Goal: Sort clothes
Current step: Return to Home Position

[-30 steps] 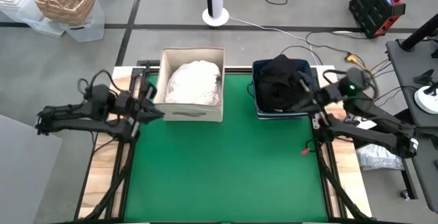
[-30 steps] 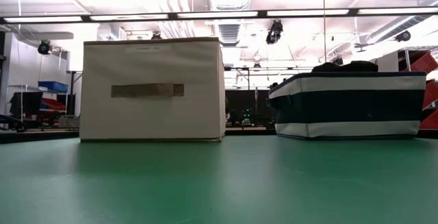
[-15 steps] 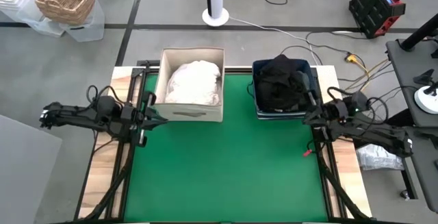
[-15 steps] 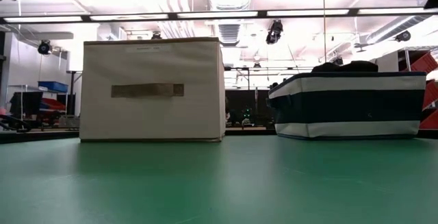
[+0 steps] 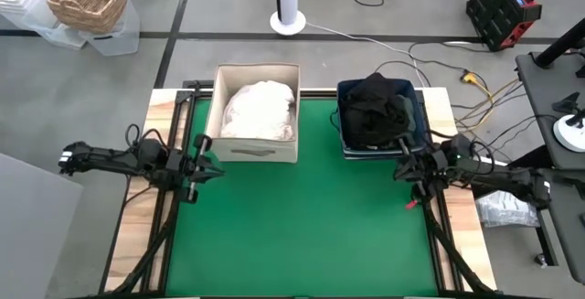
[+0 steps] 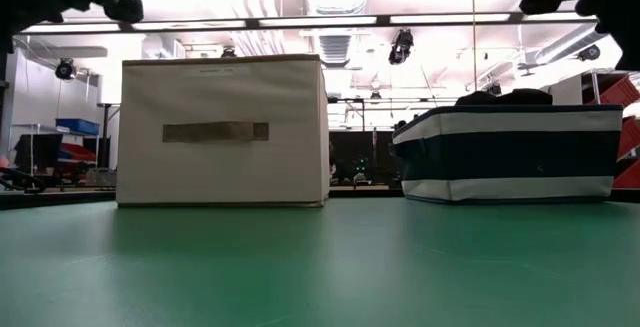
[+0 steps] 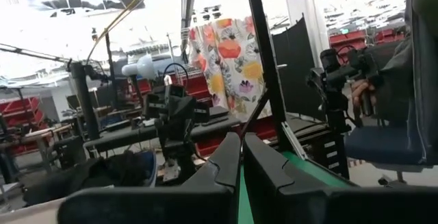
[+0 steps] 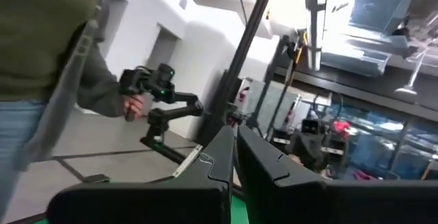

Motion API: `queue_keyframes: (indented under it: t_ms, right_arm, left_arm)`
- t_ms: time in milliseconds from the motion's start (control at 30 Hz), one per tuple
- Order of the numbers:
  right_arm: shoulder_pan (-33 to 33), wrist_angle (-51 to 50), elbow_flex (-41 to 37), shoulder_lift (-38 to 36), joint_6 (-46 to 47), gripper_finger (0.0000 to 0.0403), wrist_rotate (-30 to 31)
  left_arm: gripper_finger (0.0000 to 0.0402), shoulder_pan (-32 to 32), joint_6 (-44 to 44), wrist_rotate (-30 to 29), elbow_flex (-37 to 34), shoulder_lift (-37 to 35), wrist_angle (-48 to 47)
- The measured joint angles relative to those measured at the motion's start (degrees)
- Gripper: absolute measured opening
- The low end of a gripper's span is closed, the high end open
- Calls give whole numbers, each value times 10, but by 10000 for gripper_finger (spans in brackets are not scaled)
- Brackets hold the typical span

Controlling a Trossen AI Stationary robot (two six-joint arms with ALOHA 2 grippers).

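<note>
Your left pincer and right pincer hover pressed together at opposite tabletop edges. White clothes fill the beige box, and black clothes fill the navy bin.

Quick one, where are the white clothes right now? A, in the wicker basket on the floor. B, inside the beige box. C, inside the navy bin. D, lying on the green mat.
B: the high view shows the white clothes piled inside the beige box, while the navy bin beside it holds dark clothes.
</note>
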Motion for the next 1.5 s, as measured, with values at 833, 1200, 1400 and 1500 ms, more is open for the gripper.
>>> queue_keyframes:
  t_ms: [833,1200,1400,1500]
  right_arm:
    - [8,-81,-1,-2,-5,13,-24]
    - [8,-84,7,-3,75,13,-24]
    - [8,-83,14,-2,114,13,-24]
    - [8,-83,14,-2,114,13,-24]
  left_arm:
    - [0,1,-28,-25,-87,-138,-141]
    - [0,1,-40,-25,-85,-116,-164]
    - [0,1,-39,-25,-84,-104,-163]
    - [0,1,-39,-25,-84,-100,-163]
